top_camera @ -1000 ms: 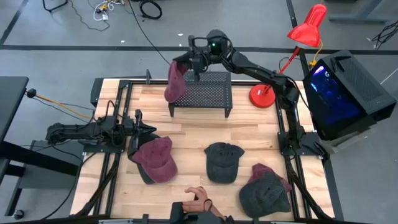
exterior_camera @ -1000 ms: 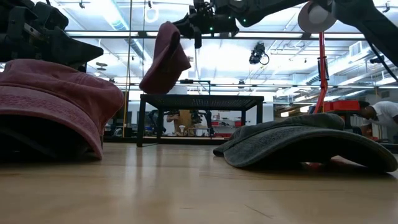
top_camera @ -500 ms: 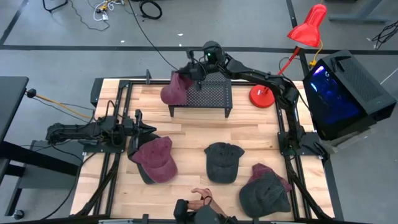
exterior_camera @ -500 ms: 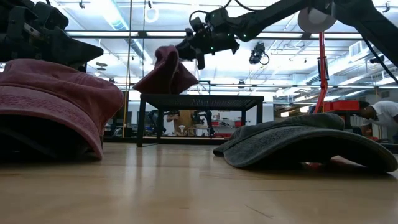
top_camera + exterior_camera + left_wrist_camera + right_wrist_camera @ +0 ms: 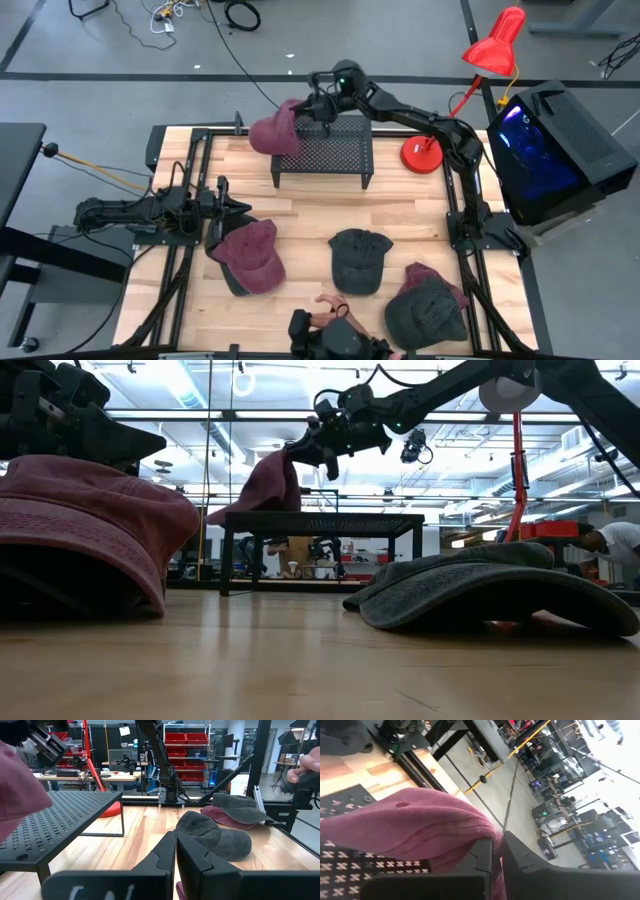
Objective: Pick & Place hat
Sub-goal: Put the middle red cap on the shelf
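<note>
High view: right claw (image 5: 318,106) sits at the upper centre of the frame, clamped on a maroon cap (image 5: 277,131) that droops over the left end of the black mesh stand (image 5: 325,152). Left claw (image 5: 243,207) is closed on nothing at middle left, beside a second maroon cap (image 5: 252,256) on the wooden worktop (image 5: 300,210). A grey cap (image 5: 357,260) lies lower centre; another grey cap (image 5: 428,305) at lower right overlaps a maroon one. Red lamp (image 5: 478,72) stands at upper right. A person's hand (image 5: 334,307) shows at the bottom edge.

Low view adds height: the held cap (image 5: 259,487) hangs from the right claw (image 5: 298,453) with its lower edge on the stand (image 5: 322,520) top, not visible from above.

Right wrist view alone shows the pinch itself: dark fingers (image 5: 482,855) shut on a fold of maroon fabric (image 5: 415,827), mesh underneath.

Left wrist view shows its fingers (image 5: 167,855) pressed together, the grey cap (image 5: 215,836) ahead, and the stand (image 5: 55,822) at left.
</note>
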`<move>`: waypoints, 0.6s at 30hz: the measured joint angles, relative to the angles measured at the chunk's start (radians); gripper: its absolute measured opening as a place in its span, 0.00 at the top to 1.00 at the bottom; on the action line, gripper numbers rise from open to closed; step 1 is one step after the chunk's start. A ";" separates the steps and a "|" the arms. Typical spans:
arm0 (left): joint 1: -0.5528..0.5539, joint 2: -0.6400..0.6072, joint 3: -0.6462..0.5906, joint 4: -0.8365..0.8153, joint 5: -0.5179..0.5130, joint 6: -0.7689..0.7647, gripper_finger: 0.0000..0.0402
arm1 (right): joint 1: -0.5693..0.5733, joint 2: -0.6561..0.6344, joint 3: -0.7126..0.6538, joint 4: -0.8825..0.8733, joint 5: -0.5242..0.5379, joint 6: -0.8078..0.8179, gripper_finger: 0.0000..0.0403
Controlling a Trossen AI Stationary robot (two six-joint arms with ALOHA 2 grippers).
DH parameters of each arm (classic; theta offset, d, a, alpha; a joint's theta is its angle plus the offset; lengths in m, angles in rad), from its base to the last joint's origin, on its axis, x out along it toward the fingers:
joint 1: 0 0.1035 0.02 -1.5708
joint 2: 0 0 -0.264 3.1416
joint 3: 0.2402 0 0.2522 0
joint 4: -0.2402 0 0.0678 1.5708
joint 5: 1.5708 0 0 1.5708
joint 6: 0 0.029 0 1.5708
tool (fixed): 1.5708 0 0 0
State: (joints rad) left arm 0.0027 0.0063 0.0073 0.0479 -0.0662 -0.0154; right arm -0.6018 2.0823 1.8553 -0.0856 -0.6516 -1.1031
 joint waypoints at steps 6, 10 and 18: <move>0.000 0.000 0.000 0.000 0.000 0.000 0.95 | 0.000 -0.005 0.000 -0.069 -0.038 -0.008 0.97; 0.000 0.000 0.000 0.000 0.000 0.000 0.95 | -0.011 -0.024 0.000 -0.124 -0.038 -0.038 0.97; 0.000 0.000 0.000 0.000 0.000 0.000 0.95 | -0.047 -0.059 0.000 -0.267 -0.094 -0.061 0.97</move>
State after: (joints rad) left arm 0.0028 0.0063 0.0071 0.0479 -0.0662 -0.0154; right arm -0.6486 2.0236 1.8553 -0.3531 -0.7455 -1.1646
